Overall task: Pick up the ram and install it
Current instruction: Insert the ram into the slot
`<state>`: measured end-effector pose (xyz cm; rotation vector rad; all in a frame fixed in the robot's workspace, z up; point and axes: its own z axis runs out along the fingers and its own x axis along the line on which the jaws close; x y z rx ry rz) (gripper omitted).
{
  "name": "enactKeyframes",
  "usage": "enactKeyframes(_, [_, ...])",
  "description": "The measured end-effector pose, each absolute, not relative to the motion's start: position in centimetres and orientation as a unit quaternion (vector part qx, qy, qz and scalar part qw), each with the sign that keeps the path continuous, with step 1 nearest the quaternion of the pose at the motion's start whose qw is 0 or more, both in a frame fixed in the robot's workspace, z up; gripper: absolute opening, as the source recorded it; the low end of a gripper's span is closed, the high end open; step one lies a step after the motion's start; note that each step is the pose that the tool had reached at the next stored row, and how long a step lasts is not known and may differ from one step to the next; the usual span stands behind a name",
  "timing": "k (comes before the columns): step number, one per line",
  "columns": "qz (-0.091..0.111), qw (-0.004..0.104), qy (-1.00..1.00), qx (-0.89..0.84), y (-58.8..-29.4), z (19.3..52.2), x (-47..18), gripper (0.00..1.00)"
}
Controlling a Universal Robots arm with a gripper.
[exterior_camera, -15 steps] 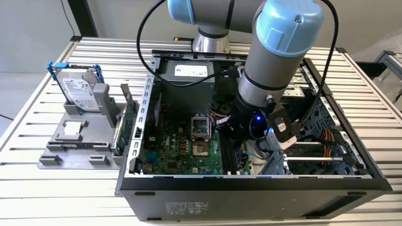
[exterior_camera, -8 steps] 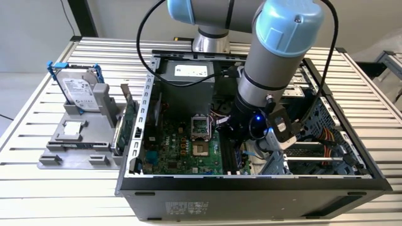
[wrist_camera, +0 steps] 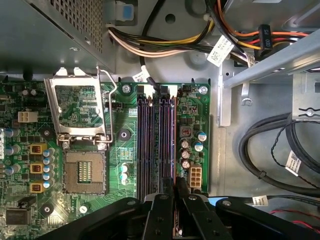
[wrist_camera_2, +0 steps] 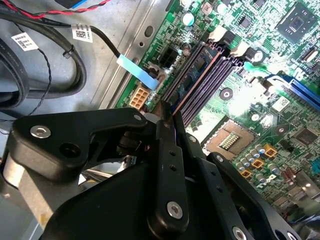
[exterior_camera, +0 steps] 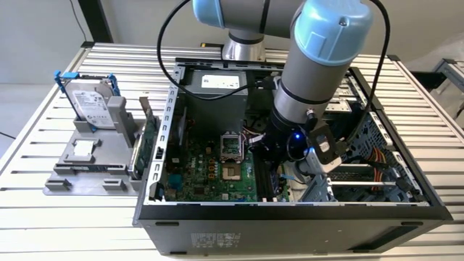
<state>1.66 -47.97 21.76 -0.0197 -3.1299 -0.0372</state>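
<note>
Down inside open computer case (exterior_camera: 174, 109), over green motherboard (wrist_camera: 197, 117): gripper (wrist_camera: 175, 192) pinched narrow on the ram (wrist_camera: 173, 145), fingers (wrist_camera: 183, 189) clamping it near its middle. Stick standing on edge in one of the black memory slots (wrist_camera: 145, 145), running toward twelve o'clock from the claw in the first wrist view; toward one o'clock in the second wrist view (wrist_camera_2: 197, 80). Whether fully seated: cannot tell. Empty processor socket (wrist_camera: 86, 172) at nine o'clock of the slots. Hard drive (exterior_camera: 93, 109) outside the case.

A slatted metal table (exterior_camera: 65, 217) stands on a pale grey floor (exterior_camera: 22, 98) before a light wall (exterior_camera: 36, 22).
</note>
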Motion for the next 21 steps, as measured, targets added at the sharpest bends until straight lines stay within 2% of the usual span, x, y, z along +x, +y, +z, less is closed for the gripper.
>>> enactKeyframes(21, [-0.013,0.006,-1.000,-0.006,-47.96,21.22,1.63,0.00])
